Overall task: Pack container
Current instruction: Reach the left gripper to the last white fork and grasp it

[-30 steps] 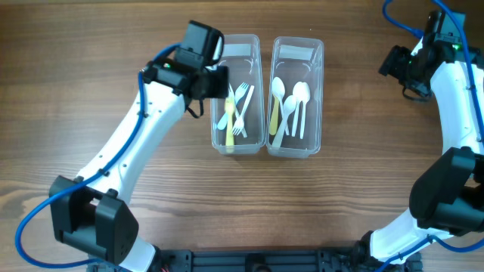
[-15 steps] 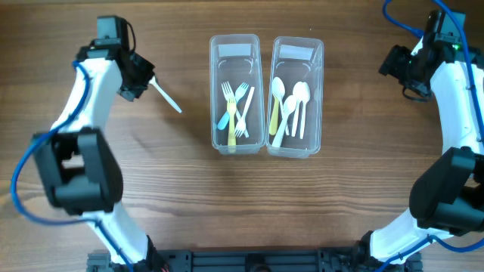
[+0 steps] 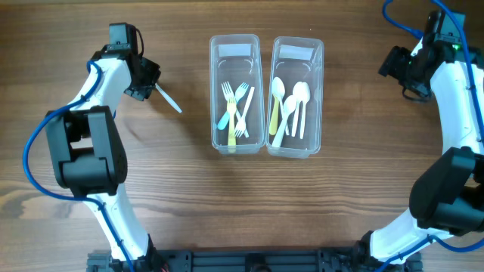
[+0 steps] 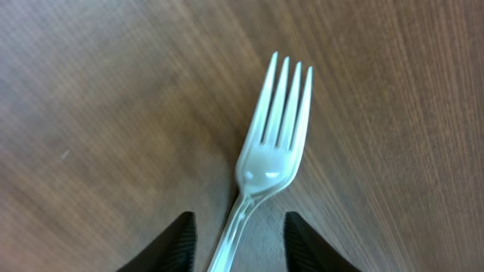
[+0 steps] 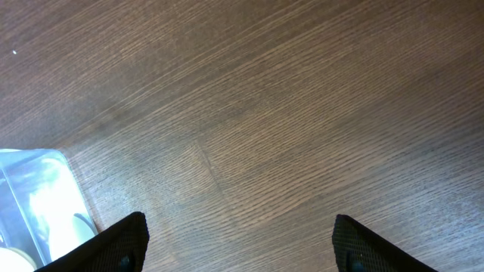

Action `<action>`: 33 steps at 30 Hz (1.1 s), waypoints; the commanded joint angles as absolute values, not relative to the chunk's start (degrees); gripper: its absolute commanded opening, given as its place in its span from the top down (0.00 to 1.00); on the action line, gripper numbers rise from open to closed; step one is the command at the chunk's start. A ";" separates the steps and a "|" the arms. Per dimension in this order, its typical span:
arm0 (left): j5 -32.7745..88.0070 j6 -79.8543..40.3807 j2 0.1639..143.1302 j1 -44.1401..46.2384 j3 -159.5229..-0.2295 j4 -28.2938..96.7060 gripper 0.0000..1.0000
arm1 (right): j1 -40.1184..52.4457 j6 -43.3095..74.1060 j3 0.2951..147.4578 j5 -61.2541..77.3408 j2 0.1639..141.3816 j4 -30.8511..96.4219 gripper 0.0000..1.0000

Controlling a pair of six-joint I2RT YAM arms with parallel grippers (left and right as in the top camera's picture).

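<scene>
A white plastic fork (image 4: pixel 274 128) lies on the wooden table, tines pointing away from my left gripper (image 4: pixel 238 230). The gripper's two fingers straddle the handle with a gap on each side, so it is open around the handle. From overhead the fork (image 3: pixel 169 100) lies left of two clear containers. The left container (image 3: pixel 234 54) holds several forks, the right container (image 3: pixel 297 53) several spoons. My right gripper (image 5: pixel 238 242) hangs open over bare wood at the far right, with nothing between its fingers.
The containers stand side by side at the table's middle back. A corner of the right container (image 5: pixel 34 196) shows at the lower left of the right wrist view. Bare wood surrounds the fork.
The left arm swung from over the left container out to the far left and now sits at the fork's handle. The right arm has not moved.
</scene>
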State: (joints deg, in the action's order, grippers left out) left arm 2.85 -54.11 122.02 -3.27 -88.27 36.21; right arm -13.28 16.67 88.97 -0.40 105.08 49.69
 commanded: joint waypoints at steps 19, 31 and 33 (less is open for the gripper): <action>-1.19 -35.68 126.56 -2.13 -88.84 34.63 0.73 | -13.04 17.15 88.42 0.12 106.08 50.48 0.24; -2.46 -27.88 126.56 -2.09 -88.84 36.91 0.81 | -13.04 17.15 88.42 0.12 106.08 50.61 0.25; -2.46 -27.86 126.58 -2.09 -88.84 37.52 0.85 | -13.04 17.15 88.42 0.12 106.08 50.61 0.26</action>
